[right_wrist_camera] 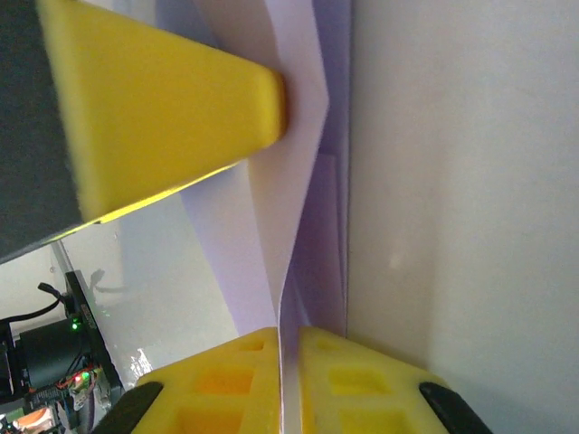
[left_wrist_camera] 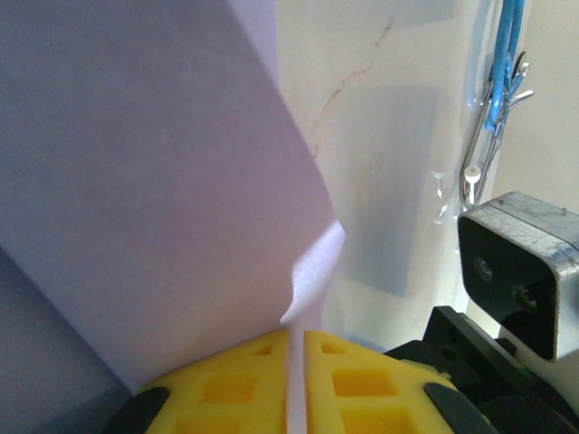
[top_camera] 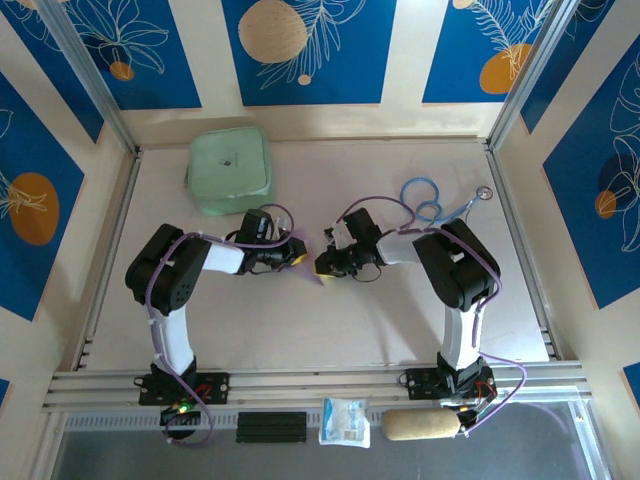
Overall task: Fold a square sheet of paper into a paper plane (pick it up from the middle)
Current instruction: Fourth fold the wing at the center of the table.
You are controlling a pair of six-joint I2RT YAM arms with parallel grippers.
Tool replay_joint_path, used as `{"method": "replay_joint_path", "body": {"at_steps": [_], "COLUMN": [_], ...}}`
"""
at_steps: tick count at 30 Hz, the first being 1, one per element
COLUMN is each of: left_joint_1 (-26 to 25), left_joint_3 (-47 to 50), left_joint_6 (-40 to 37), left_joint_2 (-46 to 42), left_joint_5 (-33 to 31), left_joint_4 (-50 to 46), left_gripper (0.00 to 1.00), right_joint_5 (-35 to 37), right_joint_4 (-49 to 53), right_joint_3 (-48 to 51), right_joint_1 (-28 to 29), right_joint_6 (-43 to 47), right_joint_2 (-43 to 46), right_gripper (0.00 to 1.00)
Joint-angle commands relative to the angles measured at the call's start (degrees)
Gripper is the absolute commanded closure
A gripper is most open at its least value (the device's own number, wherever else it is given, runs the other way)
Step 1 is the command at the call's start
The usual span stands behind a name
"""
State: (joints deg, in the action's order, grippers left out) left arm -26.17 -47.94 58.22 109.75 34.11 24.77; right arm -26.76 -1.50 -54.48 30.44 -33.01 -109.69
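Where the two arms meet at the centre of the top view, the left gripper and the right gripper face each other tip to tip, with the lilac paper sheet held between them above the pale table. Left wrist view: the left gripper's yellow fingertips sit at the bottom edge, drawn together on a thin edge of the sheet, with only a paper-thin slit between them. The sheet fans up into the upper left of that frame; one fold or corner catches light near the centre. Right wrist view: the right gripper's yellow fingertips at the bottom edge are likewise pinched on an edge of the sheet, which rises up the middle of the frame in several creased layers. A yellow finger of the left gripper enters from the upper left, its tip against the paper. How far the folding has got, I cannot tell. A mint-green pouch lies at the upper left of the table, just behind the left gripper. A blue-looped metal item lies at the upper right, near the right arm.
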Motion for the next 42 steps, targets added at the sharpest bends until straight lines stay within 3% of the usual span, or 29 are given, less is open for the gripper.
{"method": "replay_joint_path", "body": {"at_steps": [1, 42], "left_joint_1": [-0.55, -0.46], "left_joint_3": [-1.45, -0.39], "left_joint_6": [-0.29, 0.14], "left_joint_2": [0.92, 0.94], "left_joint_5": [0.46, -2.22], "left_joint_4": [-0.21, -2.64], "left_gripper": [0.87, 0.9], "right_joint_5": [0.22, 1.54], "right_joint_4": [4.86, 10.72], "right_joint_3": [1.13, -0.32], "right_joint_1": [-0.55, 0.18], "right_joint_6": [0.92, 2.43], "right_joint_2": [2.3, -1.05], "right_gripper": [0.84, 0.89]}}
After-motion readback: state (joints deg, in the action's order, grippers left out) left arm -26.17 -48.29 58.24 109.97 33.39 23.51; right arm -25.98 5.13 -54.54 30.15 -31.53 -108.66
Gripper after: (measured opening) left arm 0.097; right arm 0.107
